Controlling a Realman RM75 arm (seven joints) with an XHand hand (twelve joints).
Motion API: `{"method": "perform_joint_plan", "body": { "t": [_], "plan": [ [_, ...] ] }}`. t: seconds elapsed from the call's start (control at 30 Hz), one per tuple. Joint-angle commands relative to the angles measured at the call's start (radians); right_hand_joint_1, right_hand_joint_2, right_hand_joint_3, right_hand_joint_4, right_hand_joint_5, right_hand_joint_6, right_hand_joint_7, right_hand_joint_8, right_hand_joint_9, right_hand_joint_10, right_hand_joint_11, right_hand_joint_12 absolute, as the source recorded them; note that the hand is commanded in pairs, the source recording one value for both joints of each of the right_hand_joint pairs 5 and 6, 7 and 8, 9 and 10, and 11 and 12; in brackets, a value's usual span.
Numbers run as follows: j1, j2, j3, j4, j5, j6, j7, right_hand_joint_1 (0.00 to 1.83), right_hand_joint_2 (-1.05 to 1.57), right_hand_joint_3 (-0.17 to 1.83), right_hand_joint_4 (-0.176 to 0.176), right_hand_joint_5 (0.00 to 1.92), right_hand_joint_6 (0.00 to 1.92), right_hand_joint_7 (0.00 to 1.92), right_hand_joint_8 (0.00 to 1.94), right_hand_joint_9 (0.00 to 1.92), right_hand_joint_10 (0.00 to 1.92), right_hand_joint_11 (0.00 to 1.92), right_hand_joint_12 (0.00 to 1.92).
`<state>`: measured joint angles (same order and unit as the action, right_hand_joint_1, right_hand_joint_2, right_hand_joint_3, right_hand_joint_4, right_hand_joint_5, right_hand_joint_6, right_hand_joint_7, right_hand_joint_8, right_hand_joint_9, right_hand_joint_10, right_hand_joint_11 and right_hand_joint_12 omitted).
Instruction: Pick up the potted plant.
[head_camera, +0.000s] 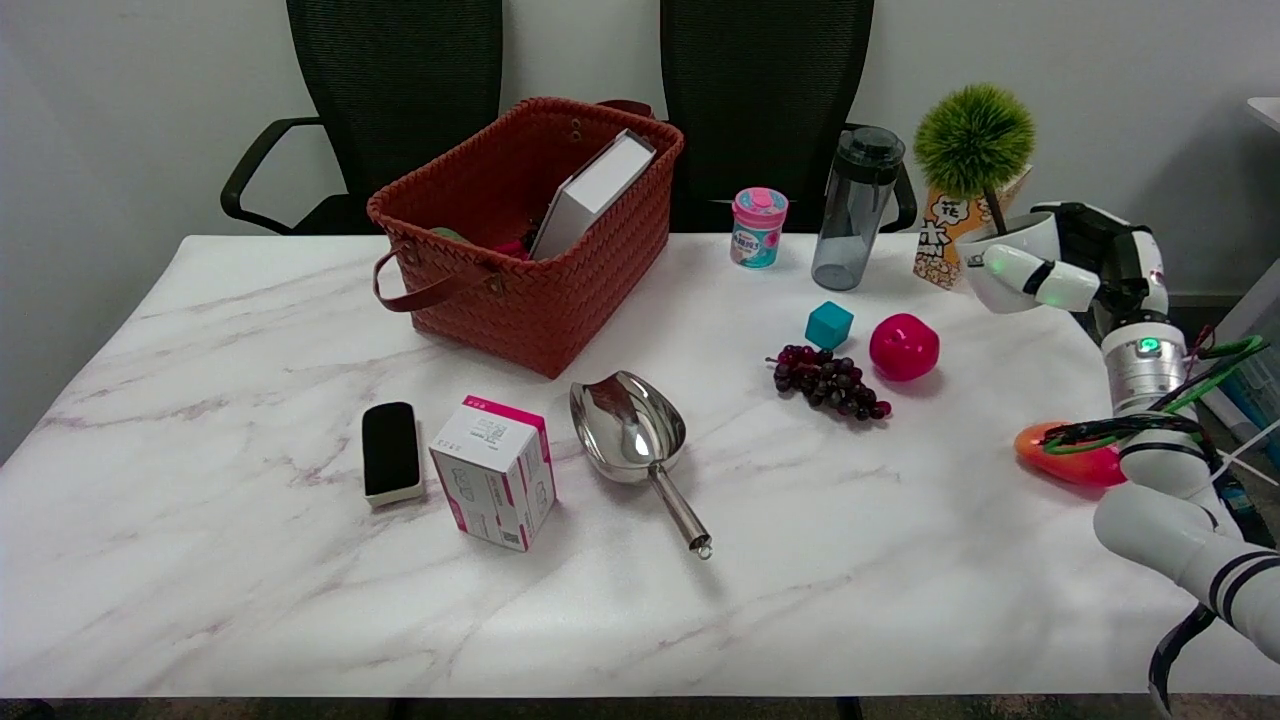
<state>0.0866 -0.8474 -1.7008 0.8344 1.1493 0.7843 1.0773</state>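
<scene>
White and black, the right robot hand (1075, 262) grips the white pot of the potted plant (985, 190) (a round green tuft on a thin stem) near the marble worktop's (250, 560) far right edge; the pot hangs clear of the surface. Just behind stands a popcorn box (940, 245). Further left are a grey water bottle (858, 205), a red apple (904, 346) and dark grapes (828, 382).

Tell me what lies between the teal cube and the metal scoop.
Head view: the bunch of dark grapes lies just below the teal cube, nearest that line; the rest toward the metal scoop is bare table.
</scene>
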Motion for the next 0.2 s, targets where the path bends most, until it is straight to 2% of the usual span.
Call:
{"method": "perform_joint_plan", "body": {
  "t": [0.03, 0.2],
  "plan": [
    [-0.019, 0.027, 0.098, 0.141, -0.076, -0.006, 0.035, 1.20, 0.63, 0.57, 0.000, 0.75, 0.75, 1.12, 1.12, 1.04, 1.04, 0.68, 0.68],
    [0.034, 0.047, 0.100, 0.179, -0.127, -0.064, 0.052, 1.20, 0.66, 0.57, 0.000, 0.76, 0.76, 1.12, 1.12, 1.04, 1.04, 0.68, 0.68]
  ]
}}
